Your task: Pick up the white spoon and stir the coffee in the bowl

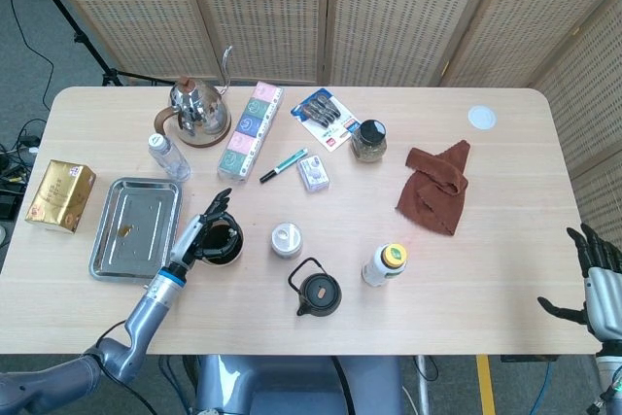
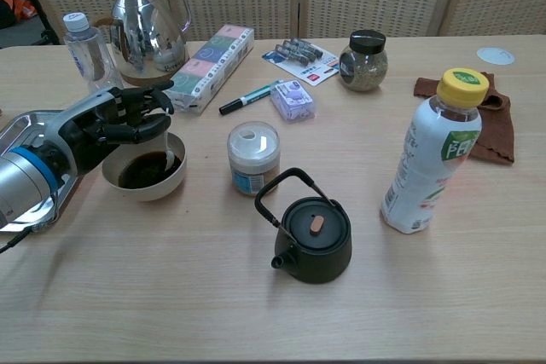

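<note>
Over the counter [image 1: 486,269] in the head view: left hand [image 1: 202,235] sits directly above the bowl [image 1: 225,245], hiding most of it; only a dark crescent of coffee [image 1: 227,244] shows. White spoon can't be made out from here. Right hand [image 1: 595,284] is at the far lower right edge, well apart from everything, fingers spread, holding nothing. Steel tray [image 1: 136,225] lies just beside the bowl on its left; white-lidded jar [image 1: 286,239] just to its right.

Chest view: left hand [image 2: 109,124] has its fingers [image 2: 145,130] clamped on the white spoon [image 2: 168,151], pinched near the top of the handle. Spoon hangs close to upright, lower end down inside the bowl [image 2: 149,183] at the coffee [image 2: 147,170]; can't tell how deep the tip sits. Right hand isn't in this view.

Judgement: pickup is done, step in hand is the stir. Next move calls for small circular wrist motion, keeping the tip below the surface and off the rim so the bowl doesn't slide toward the jar [image 2: 253,158].

Spoon looks small, thin, plain white; slim handle, mostly hidden by the fingers.
</note>
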You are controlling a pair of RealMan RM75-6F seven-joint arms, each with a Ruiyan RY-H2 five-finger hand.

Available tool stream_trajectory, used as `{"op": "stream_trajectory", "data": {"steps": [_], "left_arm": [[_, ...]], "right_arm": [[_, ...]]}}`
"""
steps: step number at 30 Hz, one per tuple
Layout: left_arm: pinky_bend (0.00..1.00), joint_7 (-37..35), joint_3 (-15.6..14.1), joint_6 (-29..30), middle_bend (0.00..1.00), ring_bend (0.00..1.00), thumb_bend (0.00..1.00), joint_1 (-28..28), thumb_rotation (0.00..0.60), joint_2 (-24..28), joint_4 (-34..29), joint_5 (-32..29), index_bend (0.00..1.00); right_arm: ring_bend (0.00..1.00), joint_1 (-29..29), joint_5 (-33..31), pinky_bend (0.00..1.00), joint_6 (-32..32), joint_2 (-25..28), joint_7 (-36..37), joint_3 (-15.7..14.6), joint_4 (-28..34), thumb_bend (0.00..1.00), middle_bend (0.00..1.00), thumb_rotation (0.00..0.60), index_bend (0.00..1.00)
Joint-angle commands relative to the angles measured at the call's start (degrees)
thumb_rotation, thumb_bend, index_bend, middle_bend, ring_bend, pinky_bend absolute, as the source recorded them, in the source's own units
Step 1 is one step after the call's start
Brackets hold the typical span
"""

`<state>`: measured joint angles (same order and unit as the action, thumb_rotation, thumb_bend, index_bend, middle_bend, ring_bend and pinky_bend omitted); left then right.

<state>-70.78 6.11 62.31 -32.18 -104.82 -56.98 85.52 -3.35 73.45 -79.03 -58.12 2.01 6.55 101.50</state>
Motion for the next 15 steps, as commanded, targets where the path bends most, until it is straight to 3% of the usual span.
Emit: {"op": "stream_trajectory", "data": {"steps": [1, 15], "left_arm": [[0.00, 0.5, 0.0, -0.5, 0.00, 0.00, 0.43, -0.4, 0.600, -0.6, 0.9, -0.1, 0.66], [0.00, 1.2, -1.2, 0.8, 0.00, 0.00, 0.43, -0.7, 0.600, -0.5, -1.4, 1.4, 0.66]], "right_arm": [[0.00, 0.0, 0.0, 0.00, 0.0, 0.0, 0.0, 0.0, 0.0, 0.00, 0.00, 0.600, 0.00], [0.00, -0.1, -0.2, 0.00, 0.2, 0.0, 0.1, 0.0, 0.0, 0.00, 0.00, 0.600, 0.00]]}}
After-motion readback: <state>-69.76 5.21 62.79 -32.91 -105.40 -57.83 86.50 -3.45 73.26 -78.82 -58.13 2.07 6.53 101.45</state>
